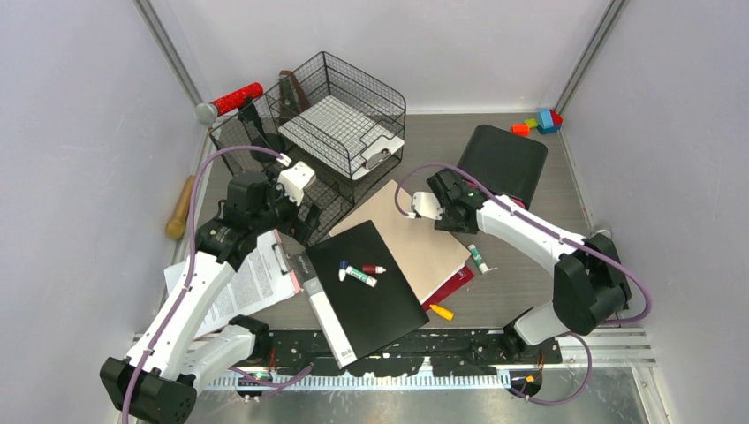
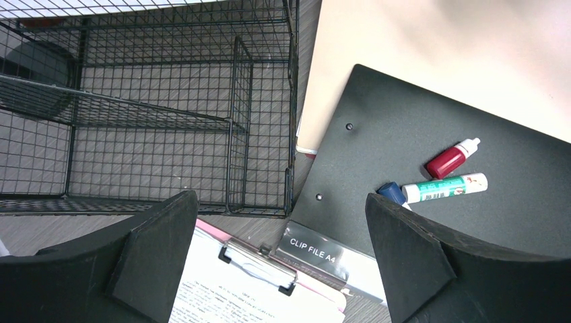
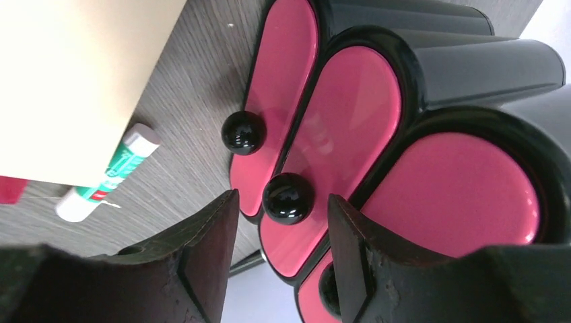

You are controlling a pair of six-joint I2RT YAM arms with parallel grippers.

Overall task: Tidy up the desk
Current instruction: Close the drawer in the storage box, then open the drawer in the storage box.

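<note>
Top external view: the desk (image 1: 521, 291) spreads grey and wood-grained between the pale walls, and it is crowded.
Far left: a black wire-mesh tray rack (image 1: 349, 106) carries something white and flat in its upper tray. A red cylinder with a grey end (image 1: 231, 100) sits beside it by the left wall.
Far right: a black drawer unit (image 1: 503, 163) stands there, with coloured blocks (image 1: 540, 122) in the corner beyond.
Centre: a black clip file (image 1: 371, 287) lies over a tan folder (image 1: 415, 234), and a red folder (image 1: 455, 284) peeks out underneath.
On the clip file: a small red bottle (image 2: 448, 160), a green-and-white tube (image 2: 444, 187) and a small blue bottle lie side by side.
Near left: a clipboard (image 1: 256, 283) of printed paper sits just beside the clip file's labelled spine.
Left gripper (image 2: 279, 215): the jaws are spread wide with nothing between them, and it hangs above the spot where rack, clip file and clipboard meet.
Right gripper (image 3: 283, 202): it is right up at the drawer unit's pink fronts. The jaws are partly apart and straddle a black knob (image 3: 288, 197), with a sliver of gap on each side and no grip.
Right wrist view, lower left: a second green-and-white tube (image 3: 111, 178) lies on the desk at the tan folder's edge.
</note>
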